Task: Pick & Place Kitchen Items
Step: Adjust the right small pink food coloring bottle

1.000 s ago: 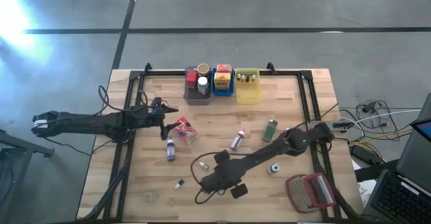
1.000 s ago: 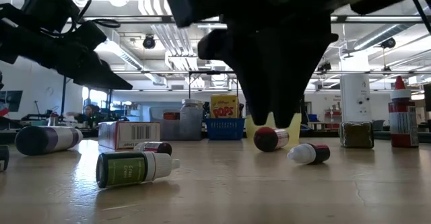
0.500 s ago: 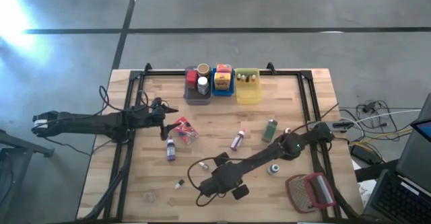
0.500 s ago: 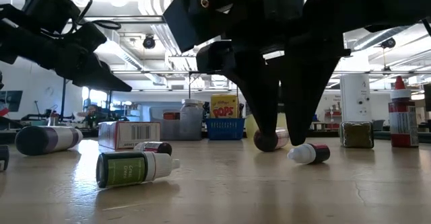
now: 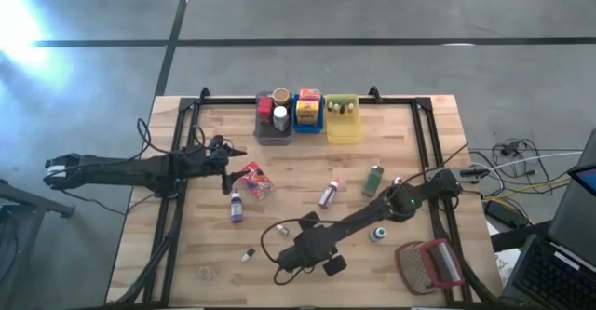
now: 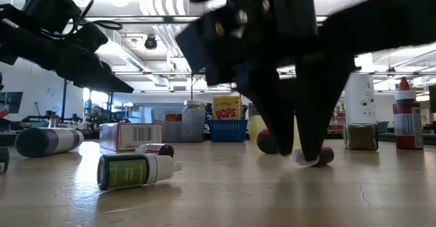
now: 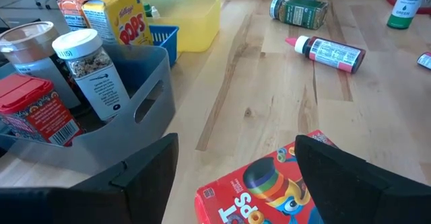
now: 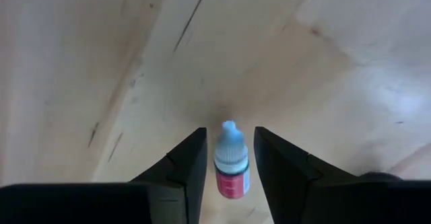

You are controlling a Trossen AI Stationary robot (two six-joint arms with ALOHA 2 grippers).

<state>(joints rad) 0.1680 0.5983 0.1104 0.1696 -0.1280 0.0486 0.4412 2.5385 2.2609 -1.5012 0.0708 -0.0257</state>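
A tiny bottle with a white cap and a red label (image 8: 232, 165) lies on its side on the wooden table (image 5: 410, 133), also seen in the low view (image 6: 320, 156). My right gripper (image 8: 229, 158) points down over it. It is open, one finger on each side of the bottle, with a thin gap showing at both sides. My left gripper (image 7: 237, 142) hovers open at the left above a red cereal box (image 7: 266, 190), clear of it (image 5: 229, 157).
Grey (image 5: 274, 128), blue (image 5: 308, 114) and yellow (image 5: 343, 124) bins stand at the far edge with goods inside. Loose items lie about: a purple bottle (image 5: 236, 206), a pink bottle (image 5: 328, 195), a green bottle (image 5: 373, 180), a small jar (image 5: 379, 234), a red-framed mesh object (image 5: 430, 263).
My right gripper has come down toward the table and tipped steeper, so its fingertips now stand beside the small white-capped bottle. The bottle has stayed where it lay.
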